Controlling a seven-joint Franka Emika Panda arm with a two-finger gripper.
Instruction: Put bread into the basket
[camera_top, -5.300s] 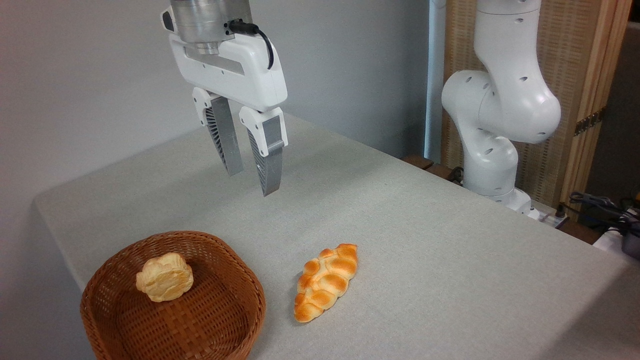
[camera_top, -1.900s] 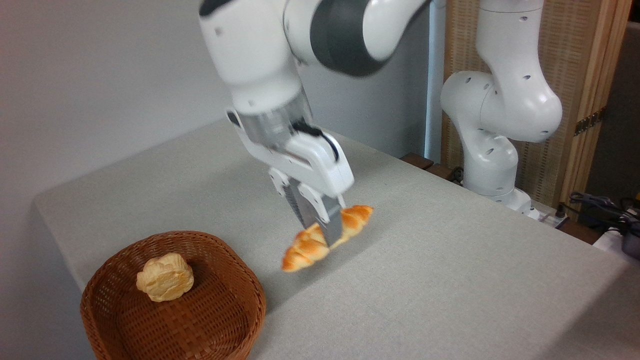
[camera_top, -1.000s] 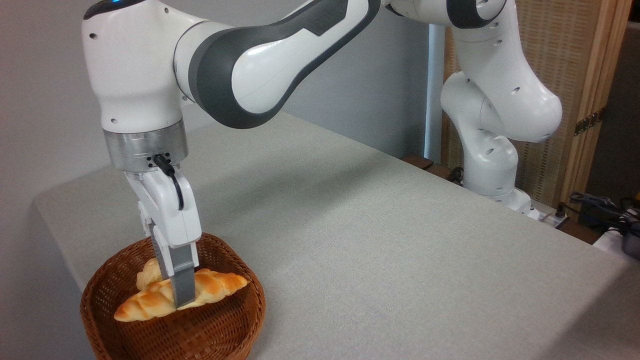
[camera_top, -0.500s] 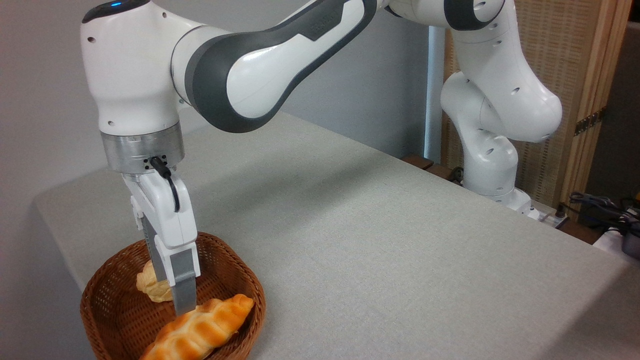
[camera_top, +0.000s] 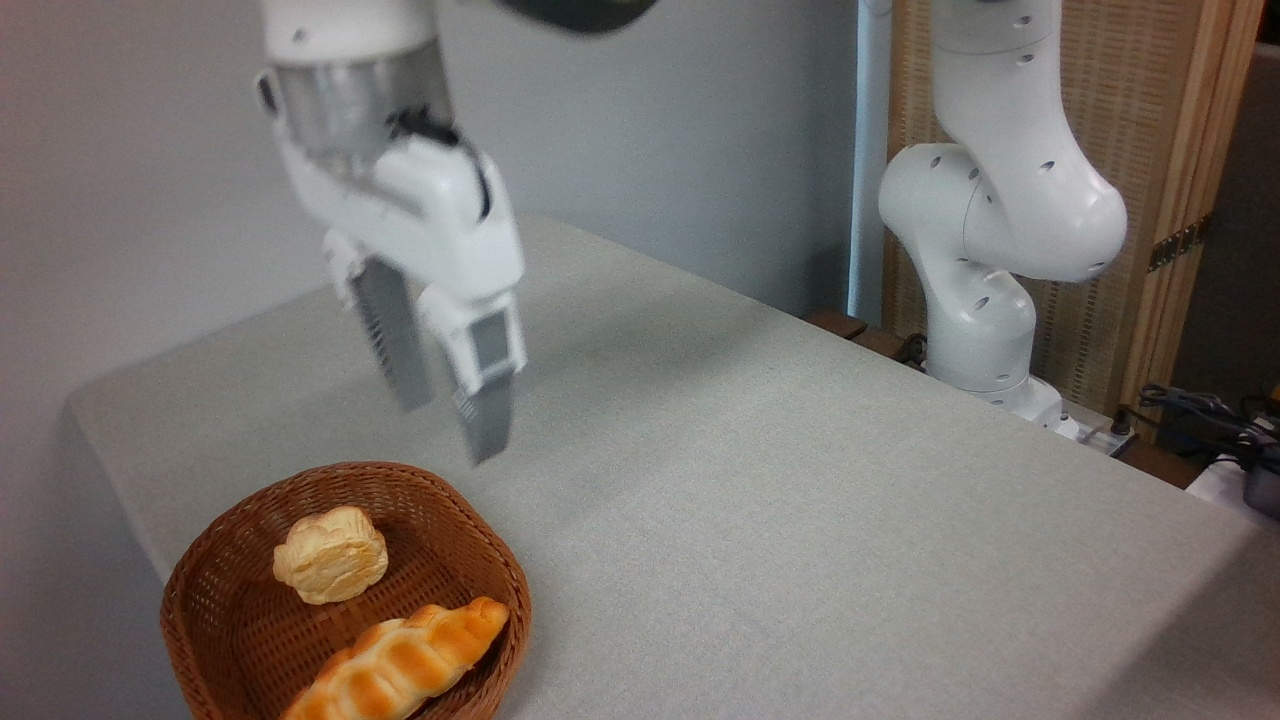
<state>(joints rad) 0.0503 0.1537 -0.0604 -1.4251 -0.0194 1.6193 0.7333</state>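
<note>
Table (camera_top: 800, 480) grey cloth; grey wall (camera_top: 150, 150) behind; slatted screen (camera_top: 1150, 150) right.

Glossy white arm (camera_top: 1000, 200) with dimpled screw holes, silver wrist ring, white hand (camera_top: 450, 425) with grey ribbed fingers (camera_top: 390, 345), black cable at its 12 o'clock.

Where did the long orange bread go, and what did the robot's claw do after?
The bread went from the table into the basket, lying against its front rim. The gripper let go, opened and rose up away from it. The round pastry and the basket stayed where they were.
</note>
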